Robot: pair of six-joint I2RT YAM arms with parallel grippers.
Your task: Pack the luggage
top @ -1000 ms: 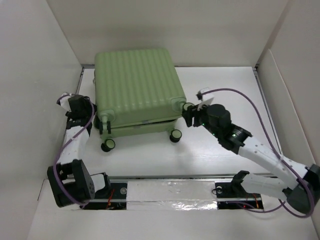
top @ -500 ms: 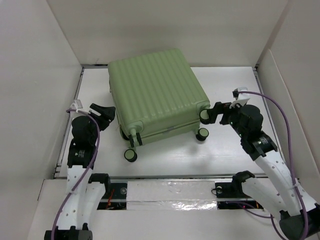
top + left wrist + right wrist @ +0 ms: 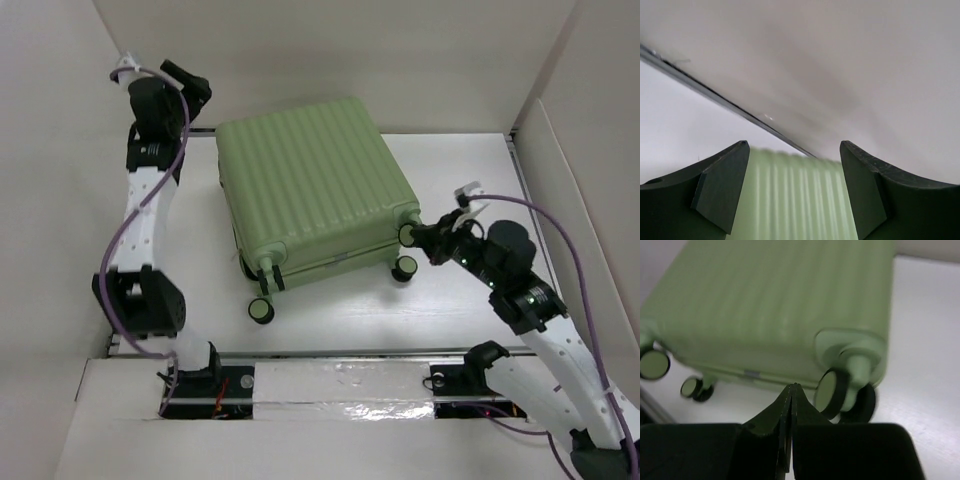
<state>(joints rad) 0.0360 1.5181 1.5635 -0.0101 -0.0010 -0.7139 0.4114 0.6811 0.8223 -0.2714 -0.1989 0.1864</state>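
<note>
The luggage [image 3: 310, 190] lies flat and closed on the white table [image 3: 450, 170], near the middle of it and turned slightly askew, its wheeled end facing the arms; its shell is a pale green hard plastic, moulded in parallel ribs that run the length of the lid, with rounded corners and a thin seam along the side where the two halves meet; four casters [image 3: 262, 310] stick out from the near end, each a stubby green housing carrying a small wheel with a black tyre and a pale green disc face; in the right wrist view one such wheel [image 3: 832, 394] shows large and round, with a darker one just behind it

The right gripper [image 3: 430, 238] sits well above the table at the suitcase's near right corner; its matte black fingers [image 3: 785, 410] are pressed together into a single wedge-shaped tip with nothing between them, just beside that corner caster, though contact cannot be told

The left gripper [image 3: 190, 80] is raised high by the far left wall, well apart from the case; its dark, curved fingers [image 3: 720, 190] stand wide apart and hold nothing, and the blurred green ribs show between them

A glossy purple cable [image 3: 560, 240] loops along each white arm; a strip of crinkled silver tape [image 3: 340, 375] runs along the table's near edge; plain matte white panels wall the workspace
</note>
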